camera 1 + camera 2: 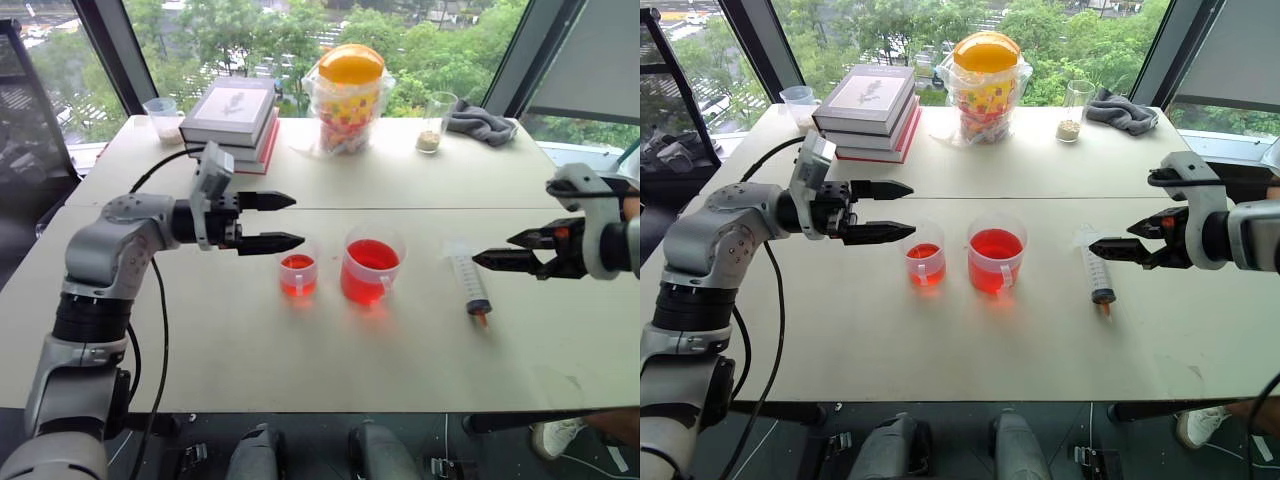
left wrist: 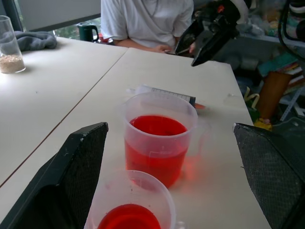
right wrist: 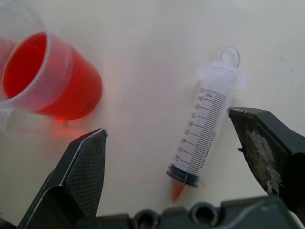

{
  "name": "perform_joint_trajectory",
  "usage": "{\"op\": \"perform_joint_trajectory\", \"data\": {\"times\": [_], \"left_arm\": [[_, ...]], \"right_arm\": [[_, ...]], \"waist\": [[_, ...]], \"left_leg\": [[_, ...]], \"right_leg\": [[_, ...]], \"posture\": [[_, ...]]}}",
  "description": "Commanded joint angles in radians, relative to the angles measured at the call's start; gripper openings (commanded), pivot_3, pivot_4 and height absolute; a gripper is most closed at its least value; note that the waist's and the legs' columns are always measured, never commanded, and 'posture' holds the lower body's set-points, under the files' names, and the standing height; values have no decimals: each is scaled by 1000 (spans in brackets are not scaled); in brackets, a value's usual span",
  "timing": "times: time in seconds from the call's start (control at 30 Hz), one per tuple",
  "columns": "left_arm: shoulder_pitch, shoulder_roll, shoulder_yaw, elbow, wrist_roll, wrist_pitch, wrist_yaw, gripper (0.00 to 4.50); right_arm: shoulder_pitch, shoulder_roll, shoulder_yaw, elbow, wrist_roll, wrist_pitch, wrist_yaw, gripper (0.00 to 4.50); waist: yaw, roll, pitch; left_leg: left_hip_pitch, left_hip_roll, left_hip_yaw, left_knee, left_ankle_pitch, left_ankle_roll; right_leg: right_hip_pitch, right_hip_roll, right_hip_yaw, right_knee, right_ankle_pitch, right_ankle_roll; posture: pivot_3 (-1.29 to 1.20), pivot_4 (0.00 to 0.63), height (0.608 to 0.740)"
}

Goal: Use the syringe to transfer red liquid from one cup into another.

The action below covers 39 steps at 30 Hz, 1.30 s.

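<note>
The syringe [image 1: 467, 275] lies flat on the white table [image 1: 300, 350], orange tip toward the near edge, right of the cups. The larger handled cup [image 1: 372, 265] holds red liquid [image 1: 372, 254]; just left of it the smaller cup [image 1: 298, 272] also holds some. My left gripper [image 1: 298, 220] is open and level, hanging above and left of the smaller cup, pointing at it. Just right of the syringe, my right gripper [image 1: 492, 250] is open above the table. In the right wrist view its fingers [image 3: 86, 167] straddle the syringe [image 3: 205, 129] from above without touching it.
Along the far edge stand a stack of books [image 1: 232, 120], a candy jar with an orange lid [image 1: 348, 95], a glass with grains [image 1: 435, 122], a grey cloth [image 1: 480, 122] and a small clear cup [image 1: 162, 118]. A person in a white shirt [image 2: 143, 19] sits at the table's right end.
</note>
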Motion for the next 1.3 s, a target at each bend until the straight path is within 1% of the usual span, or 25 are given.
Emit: {"op": "perform_joint_trajectory", "data": {"times": [0.03,0.1,0.23,0.47,0.6,0.73,0.8,0.83,0.97,1.0,1.1,1.2,1.23,1.3], "left_arm": [[-18,-14,-2,-11,4,-29,-2,4349],[-11,-20,-4,-14,6,-35,2,4349],[9,-25,1,-31,0,-38,17,4349],[61,-18,19,-85,-12,-31,52,4349],[83,-14,27,-107,-18,-29,71,4349],[96,-18,26,-119,-17,-33,84,4349],[99,-22,25,-121,-16,-35,90,4349],[100,-24,25,-123,-16,-36,93,4349],[100,-27,24,-121,-15,-40,98,4349],[99,-28,23,-120,-14,-41,99,4349],[92,-32,20,-115,-11,-43,101,4349],[81,-34,18,-108,-9,-44,99,4349],[74,-34,18,-100,-7,-45,96,4349],[58,-33,16,-84,-3,-49,88,4349]], "right_arm": [[-154,69,121,235,-105,69,-32,4444],[-216,100,189,337,-154,75,-31,4444],[-303,150,322,497,-251,27,-2,4444],[-403,266,512,747,-428,-139,98,4444],[-439,325,571,870,-519,-223,167,4444],[-468,391,596,975,-601,-295,208,4444],[-479,421,599,1020,-640,-324,223,3918],[-485,434,596,1038,-655,-331,229,3528],[-499,471,587,1085,-710,-355,260,1587],[-502,477,584,1089,-720,-354,267,1412],[-513,482,557,1086,-734,-336,277,1412],[-534,464,473,1035,-729,-307,227,1412],[-539,453,429,991,-719,-297,209,1412],[-505,416,335,798,-698,-355,183,1412]], "waist": [[1,0,0],[4,0,0],[8,0,0],[4,0,0],[4,0,0],[3,0,0],[2,0,0],[2,0,0],[-2,0,0],[-2,0,0],[-4,0,0],[-4,1,0],[-3,1,0],[0,1,0]], "left_leg": [[0,0,0,0,0,0],[-1,0,2,0,0,0],[-3,0,2,-1,0,0],[-4,0,2,0,0,1],[-4,0,2,0,0,1],[-4,0,2,0,0,1],[-4,0,2,0,0,1],[-4,0,2,0,0,1],[-3,0,2,0,0,0],[-2,0,2,0,0,0],[-1,0,2,0,0,0],[-1,0,2,0,0,0],[-1,0,2,0,0,0],[-1,0,2,-1,0,0]], "right_leg": [[0,0,0,0,0,0],[-1,0,0,0,0,0],[-2,0,0,0,1,2],[-3,0,0,0,2,4],[-3,0,-1,0,2,4],[-3,0,-1,1,2,4],[-3,0,-1,1,2,4],[-3,0,-1,1,2,4],[-2,1,-1,2,2,4],[-2,1,-1,2,2,5],[-1,1,-1,3,2,4],[-1,1,-1,3,2,4],[-1,1,-1,3,2,4],[-2,1,-1,3,2,5]], "posture": [[0,150,740],[0,150,740],[0,150,740],[0,150,740],[0,150,740],[0,150,740],[0,150,740],[0,150,740],[0,150,740],[0,150,740],[0,150,740],[0,150,740],[0,150,740],[0,150,740]]}}
